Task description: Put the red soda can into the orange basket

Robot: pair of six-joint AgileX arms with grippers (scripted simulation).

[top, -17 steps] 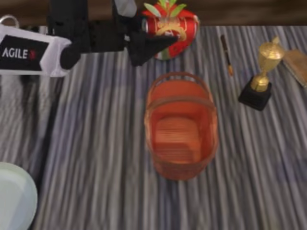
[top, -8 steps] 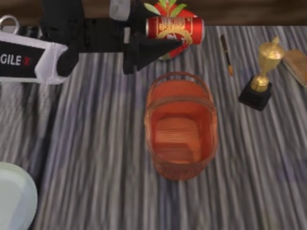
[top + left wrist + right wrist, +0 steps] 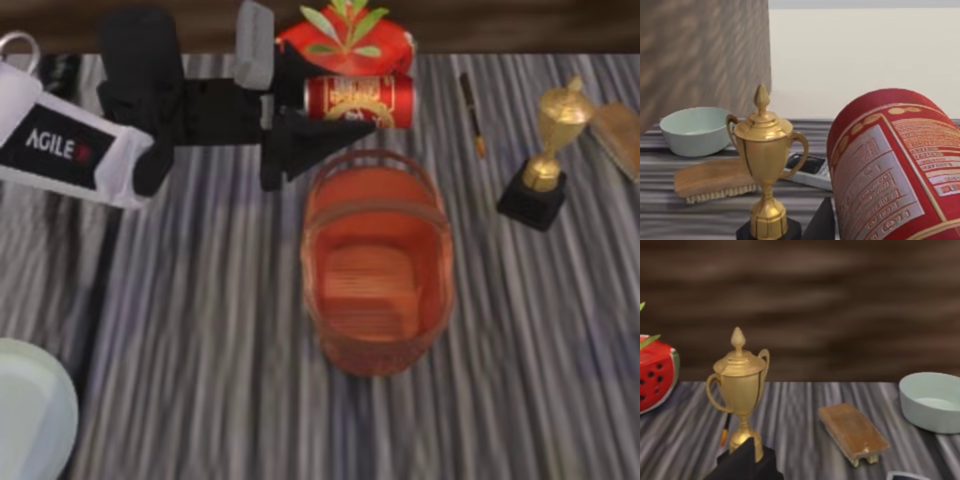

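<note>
The red soda can (image 3: 360, 100) lies on its side in the air, just beyond the far rim of the orange basket (image 3: 440, 270). My left gripper (image 3: 325, 100) is shut on the can's left end, one dark finger (image 3: 310, 135) on its near side. The left wrist view has the can (image 3: 895, 170) filling one side, with a fingertip (image 3: 821, 222) beside it. The basket stands mid-table with its arched handle across it and nothing inside. My right gripper (image 3: 747, 460) is outside the top view, and only a dark part shows in its wrist view.
A red box with green leaves (image 3: 345, 35) stands behind the can. At the right are a pen (image 3: 472, 112), a gold trophy (image 3: 548, 150) and a wooden brush (image 3: 620, 135). A pale plate (image 3: 30, 420) sits at the front left. A pale bowl (image 3: 932, 400) lies beyond the brush.
My left arm has carried the can away from the red box and toward the near side. The can now hangs at the basket's far rim. The basket has not moved.
</note>
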